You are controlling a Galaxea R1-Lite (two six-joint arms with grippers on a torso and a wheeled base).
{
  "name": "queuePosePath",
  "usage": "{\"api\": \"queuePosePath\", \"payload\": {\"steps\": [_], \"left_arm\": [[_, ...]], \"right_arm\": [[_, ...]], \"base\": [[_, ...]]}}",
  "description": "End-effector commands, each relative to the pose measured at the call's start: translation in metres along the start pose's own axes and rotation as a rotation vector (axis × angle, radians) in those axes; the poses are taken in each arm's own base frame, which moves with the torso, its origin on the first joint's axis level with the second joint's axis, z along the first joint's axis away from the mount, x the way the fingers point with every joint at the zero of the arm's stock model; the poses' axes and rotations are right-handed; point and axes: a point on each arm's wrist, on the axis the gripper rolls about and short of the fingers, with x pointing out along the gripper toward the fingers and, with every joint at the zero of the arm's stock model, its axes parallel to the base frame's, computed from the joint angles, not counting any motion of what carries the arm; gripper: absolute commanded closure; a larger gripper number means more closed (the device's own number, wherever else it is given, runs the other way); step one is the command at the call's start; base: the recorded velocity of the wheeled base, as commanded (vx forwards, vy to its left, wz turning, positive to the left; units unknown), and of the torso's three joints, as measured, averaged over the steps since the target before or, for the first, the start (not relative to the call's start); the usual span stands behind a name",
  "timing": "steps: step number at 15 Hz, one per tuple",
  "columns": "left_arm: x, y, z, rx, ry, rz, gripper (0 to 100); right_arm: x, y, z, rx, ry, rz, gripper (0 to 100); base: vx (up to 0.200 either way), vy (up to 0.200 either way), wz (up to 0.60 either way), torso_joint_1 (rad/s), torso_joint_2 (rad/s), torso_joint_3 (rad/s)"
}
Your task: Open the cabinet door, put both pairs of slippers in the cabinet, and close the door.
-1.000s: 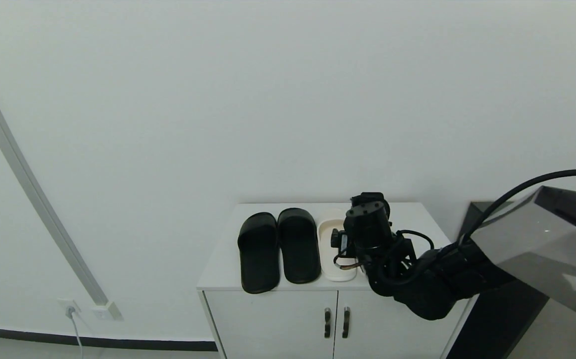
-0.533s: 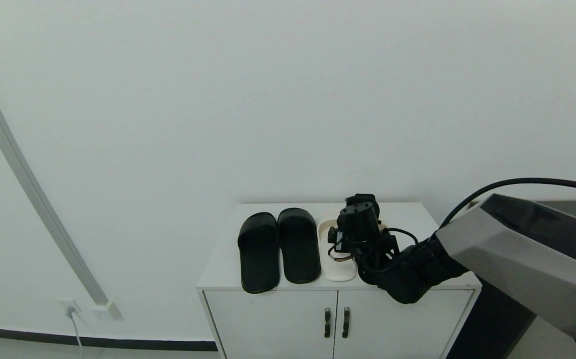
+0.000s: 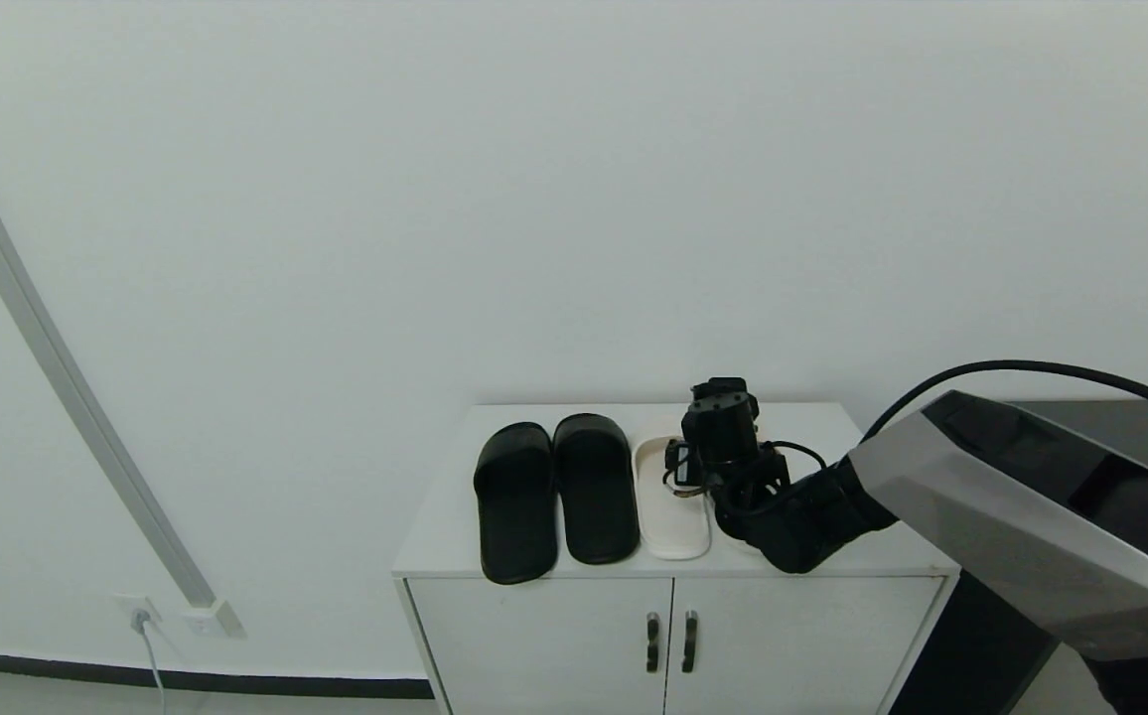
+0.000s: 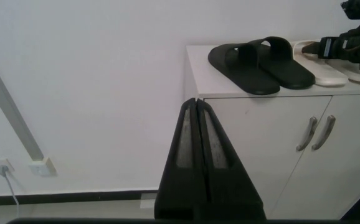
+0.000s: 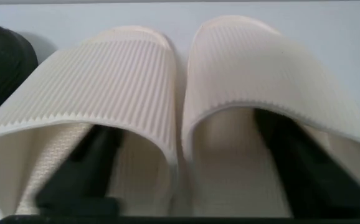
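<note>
A pair of black slippers lies on the left of the white cabinet's top. Beside it lies a cream pair, partly hidden by my right arm. My right gripper is open and low over the cream pair. One dark finger is inside the left cream slipper. The other finger is inside the right one. Both cabinet doors are shut, with their handles side by side. My left gripper is shut on nothing, off to the left of the cabinet, a little above the height of its top.
The wall stands right behind the cabinet. A dark unit stands against the cabinet's right side. A slanted grey conduit runs down to wall sockets with a cable, left of the cabinet.
My right arm has stretched farther over the cabinet top, carrying the gripper toward the wall along the cream slippers. The slippers and doors have not moved.
</note>
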Motion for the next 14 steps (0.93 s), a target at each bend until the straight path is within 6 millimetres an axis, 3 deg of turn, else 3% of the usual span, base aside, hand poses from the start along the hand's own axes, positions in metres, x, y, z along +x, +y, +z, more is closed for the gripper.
{"api": "queuePosePath", "payload": {"steps": [1,6,8,11,14], "left_arm": [[0.0,0.0,0.0,-0.001,0.002,0.0,100],[0.0,0.0,0.0,-0.001,0.002,0.0,100],[0.0,0.0,0.0,-0.002,0.0,0.0,100],[0.0,0.0,0.0,-0.002,0.0,0.0,100],[0.0,0.0,0.0,-0.001,0.002,0.0,100]], "right_arm": [[0.002,0.0,-0.001,-0.002,0.0,-0.001,100],[0.001,-0.001,-0.001,-0.003,-0.002,-0.002,100],[-0.006,-0.001,0.009,0.006,-0.017,0.005,100],[-0.036,-0.011,0.04,0.008,-0.053,0.026,100],[-0.086,-0.023,0.066,-0.006,-0.073,0.111,100]], "base": [[0.0,0.0,0.0,0.0,0.0,0.0],[0.0,0.0,0.0,0.0,0.0,0.0],[0.0,0.0,0.0,0.0,0.0,0.0],[0.0,0.0,0.0,0.0,0.0,0.0],[0.0,0.0,0.0,0.0,0.0,0.0]]}}
